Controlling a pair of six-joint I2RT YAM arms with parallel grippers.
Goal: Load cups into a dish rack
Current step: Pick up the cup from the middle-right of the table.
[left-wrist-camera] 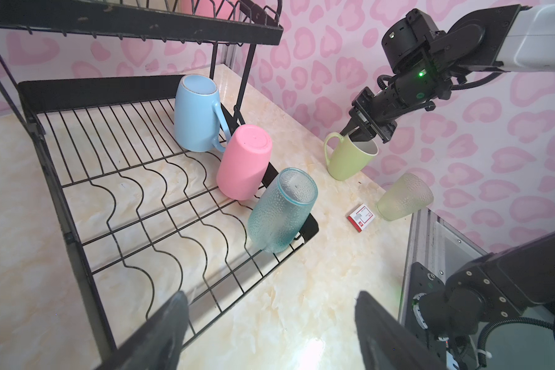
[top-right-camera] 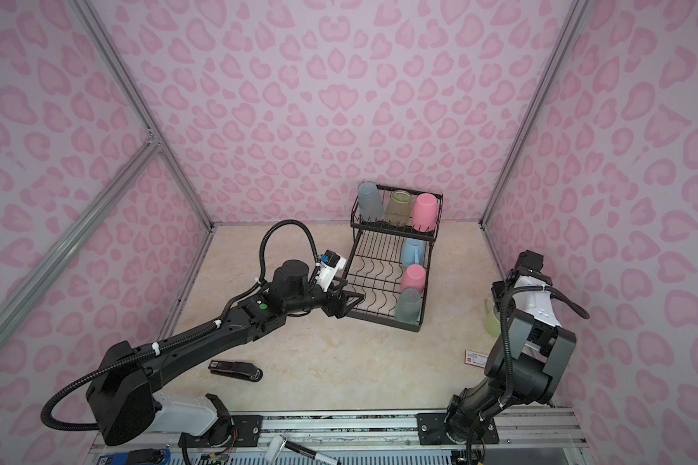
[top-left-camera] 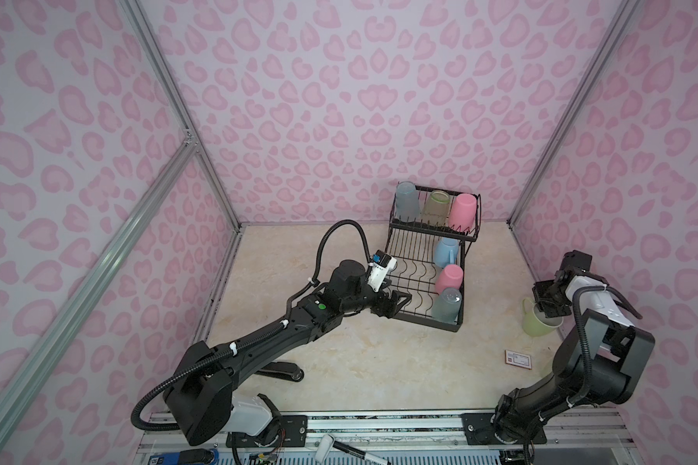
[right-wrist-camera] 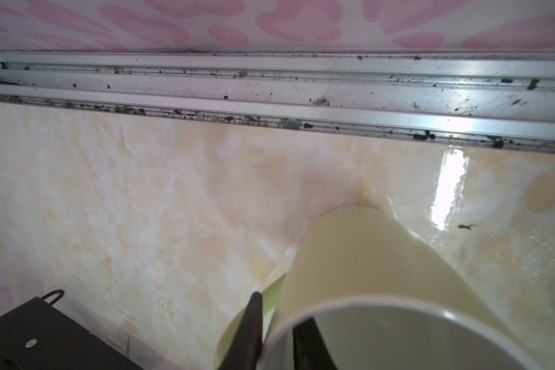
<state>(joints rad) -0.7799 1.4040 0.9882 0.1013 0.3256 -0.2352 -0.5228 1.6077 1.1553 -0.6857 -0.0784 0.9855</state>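
The right gripper was closed on the rim of the pale yellow-green mug, one finger inside the mouth and one outside against the wall. I think it took the rim because the body is too wide for the jaws, and because such a grip allows the mug to be turned over later. The mug stood upright on the table, apart from the dish rack, with its handle toward the rack. Near the mug, a translucent green tumbler was also on the table.

In the rack, every cup was mouth-down, probably so that it drains. The lower grid had three in a row along one side (this leaves the rest of the grid free): a light blue mug, a pink tumbler and a teal tumbler. The upper basket had three: a grey-blue tumbler, a yellowish tumbler and a second pink tumbler.

So I counted eight cups: two mugs, two pink tumblers and four translucent ones. Six were loaded and two were not yet.

The left gripper hung wide open and empty at the rack's near corner, apparently only waiting.

One small red-and-white box and one black stapler lay on the table.
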